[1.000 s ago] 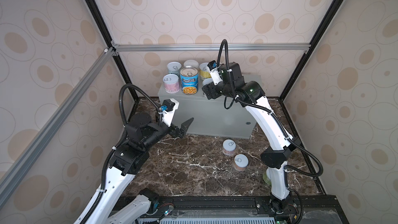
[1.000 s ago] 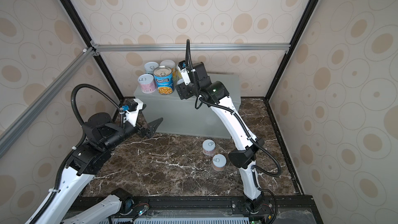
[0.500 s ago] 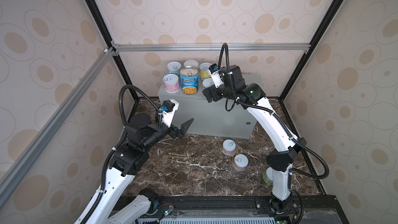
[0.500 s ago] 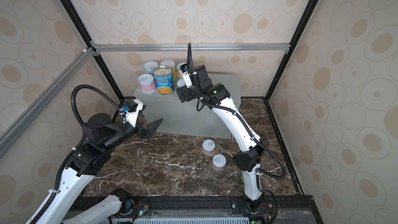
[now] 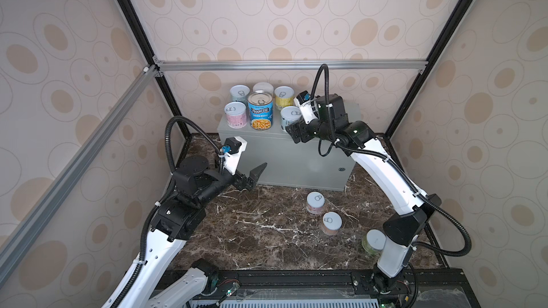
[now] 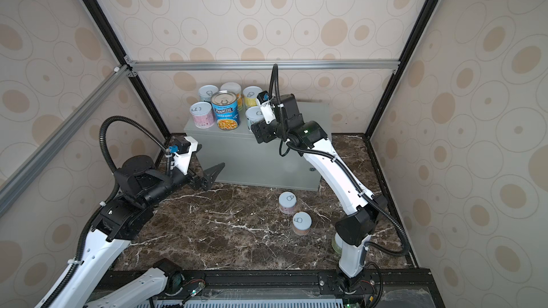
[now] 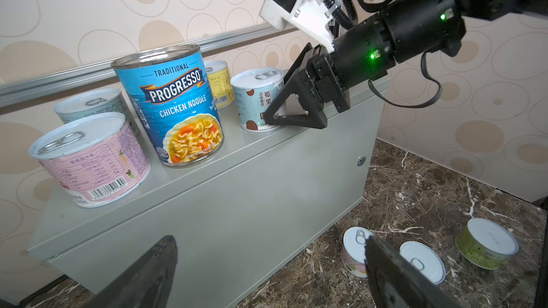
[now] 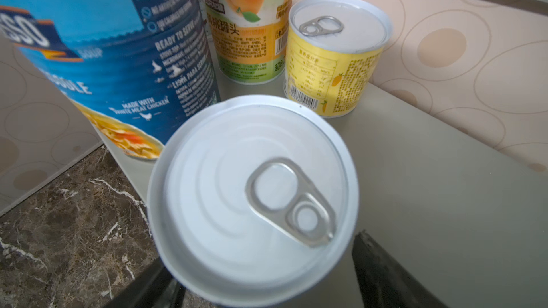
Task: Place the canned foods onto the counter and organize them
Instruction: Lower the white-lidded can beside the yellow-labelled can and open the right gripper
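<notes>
A grey metal counter [image 5: 284, 155] stands against the back wall with six of the nine cans on top. Take the tall blue Progresso can [image 5: 260, 114], at the counter's front edge, as your landmark. A pink can [image 5: 235, 114] stands just beside it on the left arm's side. A teal can [image 5: 239, 93], a peach can [image 5: 263, 87] and a yellow can [image 5: 283, 96] form a row behind it. A wave-label can [image 7: 255, 99] stands upright just beside it on the right arm's side, base flat on the counter.

The right fingers [image 7: 299, 120] straddle that wave-label can low on its side wall, one on each side. These views do not show whether they are pressing it or standing free of it. The left fingers [image 5: 258, 171] are spread wide and empty, hovering in front of the counter and lower than the Progresso can.

Three short cans [image 5: 315, 201] stand on the dark marble surface [image 5: 252, 232], well in front of the Progresso can and toward the right arm. One of them, the green can [image 5: 372, 241], sits close to that arm's base.

Expect the cans to be rigid and smooth: they should not crush, but could slip or twist in a light hold. The Progresso can is likely the heaviest. Take each can across its round side wall at about mid-height, under the rim, not by the pull tab. The cans on the counter stand close together, so leave little spare width beside a neighbour.
</notes>
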